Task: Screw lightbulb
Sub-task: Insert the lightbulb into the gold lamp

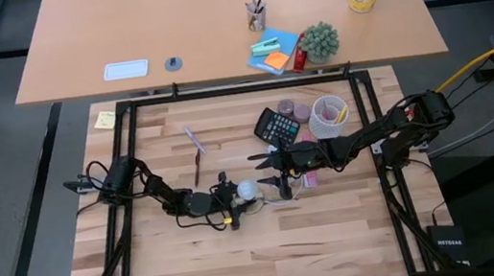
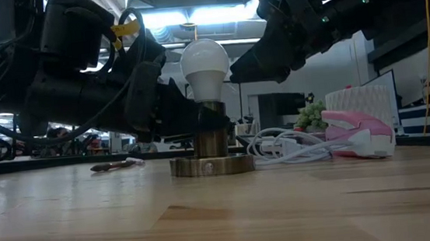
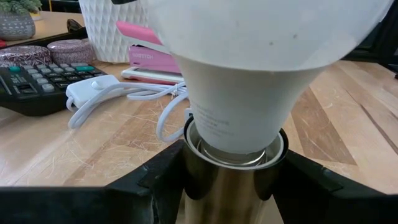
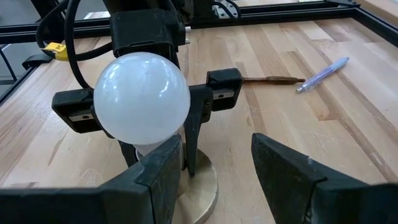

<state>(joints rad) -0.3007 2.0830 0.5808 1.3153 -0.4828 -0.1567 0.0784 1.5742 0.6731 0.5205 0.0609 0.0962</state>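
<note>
The frosted-white lightbulb (image 2: 204, 63) stands upright with its silvery screw base (image 3: 236, 152) in a brass socket (image 2: 209, 129). The socket rises from a round brass foot (image 2: 211, 165) that lies flat on the wooden table. My left gripper (image 1: 233, 198) comes from the table's left and is shut on the socket just under the bulb. My right gripper (image 4: 214, 180) comes from the right and hangs open close beside the bulb's globe (image 4: 142, 96), a little higher than the left one. The globe is off to one side of its gap. Whether a finger touches the glass cannot be told. My left gripper pinches the brass socket's upright barrel (image 3: 230, 186) between its two fingers (image 3: 155, 183), one on each side, just below the socket's rim. The fingers come nearly level from the table's left. The socket stands upright on its foot on the table, with the bulb on top.
A white cord with a switch (image 2: 287, 147) and a pink stapler (image 2: 356, 131) lie right behind the socket. A calculator (image 1: 276, 126) and a white cup (image 1: 328, 115) stand farther back. A pen (image 4: 320, 74) and a brown stick (image 1: 196, 169) lie at the far left. Black frame rails (image 1: 240, 88) border the table.
</note>
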